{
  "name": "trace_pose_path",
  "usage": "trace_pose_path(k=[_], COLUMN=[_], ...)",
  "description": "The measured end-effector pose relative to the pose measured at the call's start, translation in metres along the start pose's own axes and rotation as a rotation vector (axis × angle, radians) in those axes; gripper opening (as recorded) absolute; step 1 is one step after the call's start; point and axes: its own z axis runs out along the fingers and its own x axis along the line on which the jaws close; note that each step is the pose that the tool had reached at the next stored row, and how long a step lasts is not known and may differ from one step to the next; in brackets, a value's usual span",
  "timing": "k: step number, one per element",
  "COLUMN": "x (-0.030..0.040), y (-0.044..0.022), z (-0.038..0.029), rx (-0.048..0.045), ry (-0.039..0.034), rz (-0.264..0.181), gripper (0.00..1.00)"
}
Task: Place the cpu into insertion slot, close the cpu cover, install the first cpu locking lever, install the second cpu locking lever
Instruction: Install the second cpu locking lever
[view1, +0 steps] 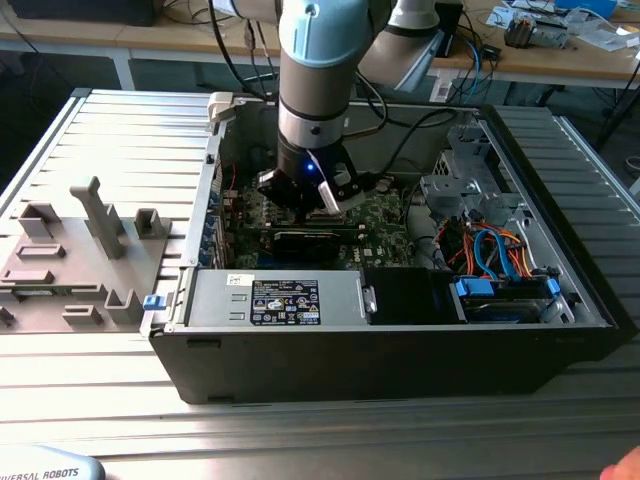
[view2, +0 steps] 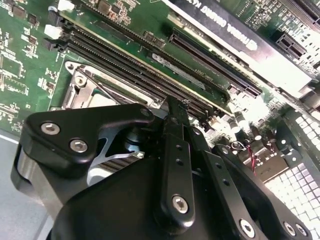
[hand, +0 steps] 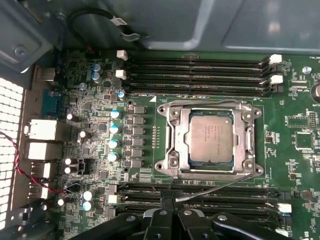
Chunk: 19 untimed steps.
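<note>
cpu (hand: 211, 135) under closed cpu cover (hand: 248, 134)

The arm (view1: 320, 70) points straight down, end effector (view1: 312, 192) fingers together.

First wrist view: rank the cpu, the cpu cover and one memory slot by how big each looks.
1. Memory slot, longest in the first wrist view, though narrow.
2. Cpu cover, the frame lying around the chip.
3. Cpu, seated inside the frame's window.

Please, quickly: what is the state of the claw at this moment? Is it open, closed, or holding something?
Claw: closed, fingertips together and empty, over the memory slots beside the cpu cover; the cpu sits in its socket.
</note>
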Motion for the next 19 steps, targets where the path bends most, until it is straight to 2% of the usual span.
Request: trace_pose_path(k=[2, 4, 8, 10, 12, 13, 14, 15, 19], x=[0.001, 0.0014, 0.0019, 0.0023, 0.0024, 0.001, -0.0052, -0.0117, -0.0252], y=[0.0001, 0.0009, 0.0036, 0.0055, 0.0065, 0.0065, 0.0062, 0.0058, 0.0047], z=[-0.0011, -0.0073, -0.0262, -0.0401, -0.0475, -0.0473, -0.047, -0.0458, -0.0409], rx=[0.0001, 0.0001, 0.0001, 0.0001, 0.0, -0.0006, -0.0012, -0.0016, -0.002], ry=[-0.0021, -0.0033, -0.0035, -0.0034, -0.0033, -0.0012, 0.011, 0.0198, 0.0341], rz=[0.0, -0.001, 0.0, 0.0, 0.0, 0.0, 0.002, 0.003, 0.005], gripper=[0.11, 0.11, 0.11, 0.11, 0.11, 0.11, 0.11, 0.11, 0.11])
